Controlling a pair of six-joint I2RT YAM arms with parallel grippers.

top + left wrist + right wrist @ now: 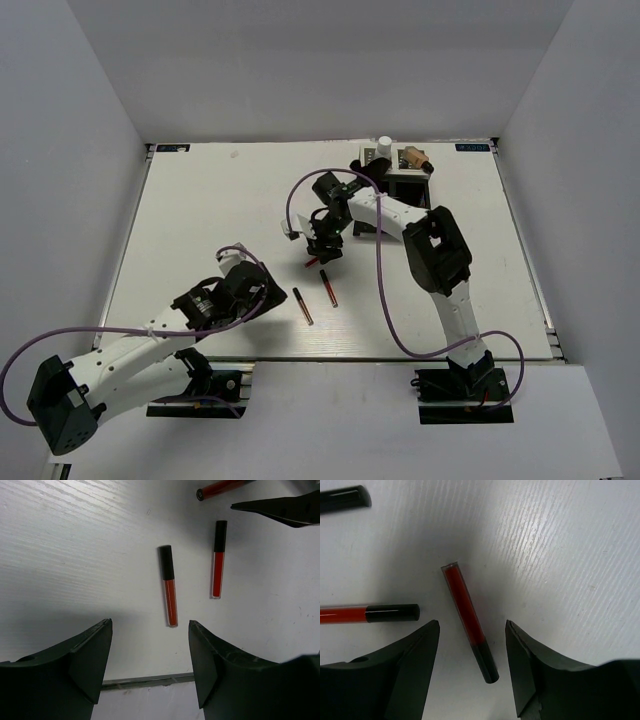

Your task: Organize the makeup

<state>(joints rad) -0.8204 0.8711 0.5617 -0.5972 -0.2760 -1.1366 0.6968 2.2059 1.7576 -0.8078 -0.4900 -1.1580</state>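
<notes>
Three thin red-black pencils lie on the white table. One (pixel 303 306) lies just right of my left gripper (pixel 262 292), which is open and empty; in the left wrist view this pencil (pixel 168 585) is ahead of the open gripper (pixel 150 625). A second pencil (pixel 329 288) (pixel 218 560) lies beside it. My right gripper (pixel 322 256) hovers open over the third pencil (pixel 311 263); in the right wrist view that pencil (pixel 470 622) lies between the open gripper (pixel 472 625), not touched. A white bottle (pixel 384 147) and a tan bottle (pixel 413 157) stand at the black box.
The black compartment box (pixel 408 188) stands at the back of the table, behind the right arm. The table's front edge (pixel 150 681) runs just below my left gripper. Grey walls enclose the table on three sides.
</notes>
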